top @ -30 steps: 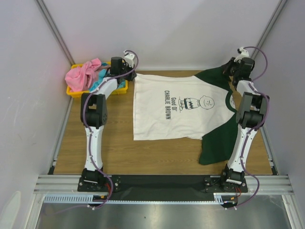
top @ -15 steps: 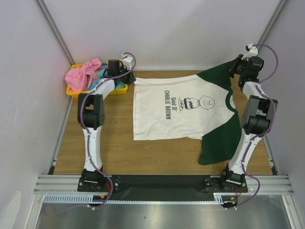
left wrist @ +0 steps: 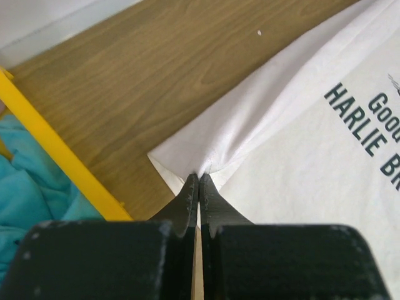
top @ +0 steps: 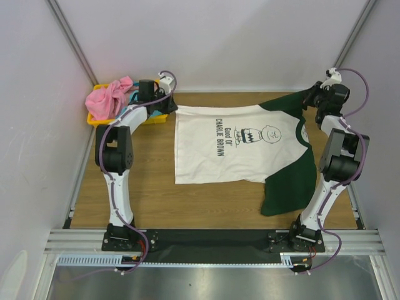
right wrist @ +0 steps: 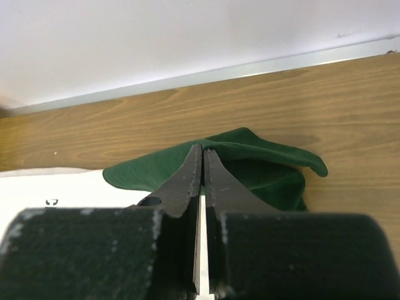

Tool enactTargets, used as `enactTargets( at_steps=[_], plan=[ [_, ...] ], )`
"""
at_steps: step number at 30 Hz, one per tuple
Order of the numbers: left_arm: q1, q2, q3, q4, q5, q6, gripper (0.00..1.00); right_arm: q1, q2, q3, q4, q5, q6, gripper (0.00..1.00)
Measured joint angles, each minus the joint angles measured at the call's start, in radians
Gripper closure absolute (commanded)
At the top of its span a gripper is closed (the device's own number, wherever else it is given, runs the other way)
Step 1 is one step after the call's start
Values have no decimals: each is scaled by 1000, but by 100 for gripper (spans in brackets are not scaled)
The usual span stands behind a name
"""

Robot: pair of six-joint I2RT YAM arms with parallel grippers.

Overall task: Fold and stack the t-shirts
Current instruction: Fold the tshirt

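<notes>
T-shirt [top: 231, 150] stretched wider than before, left fingers [left wrist: 187, 200] pinched on its white corner (right fingers [right wrist: 190, 175] likewise on the green sleeve).

Yellow tray [top: 94, 121] at far-left corner of wood tbl [top: 156, 200].

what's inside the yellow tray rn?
The yellow tray holds a crumpled pink t-shirt, with a turquoise t-shirt beside it. Anything beneath them is covered, and the left arm hides the tray's right end.

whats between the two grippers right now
The Charlie Brown t-shirt, its far edge spanning from the left gripper to the right gripper, seen in the top view.
</notes>
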Motion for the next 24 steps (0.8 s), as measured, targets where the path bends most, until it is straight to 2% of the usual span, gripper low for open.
enactTargets(
  at_steps=[10, 24],
  plan=[
    [0, -85, -187, 11, 2, -2, 100, -31, -95, -154, 27, -3, 23, 100],
    [0, -116, -259, 32, 1, -1, 100, -40, -201, -288, -48, 29, -40, 100]
  ],
)
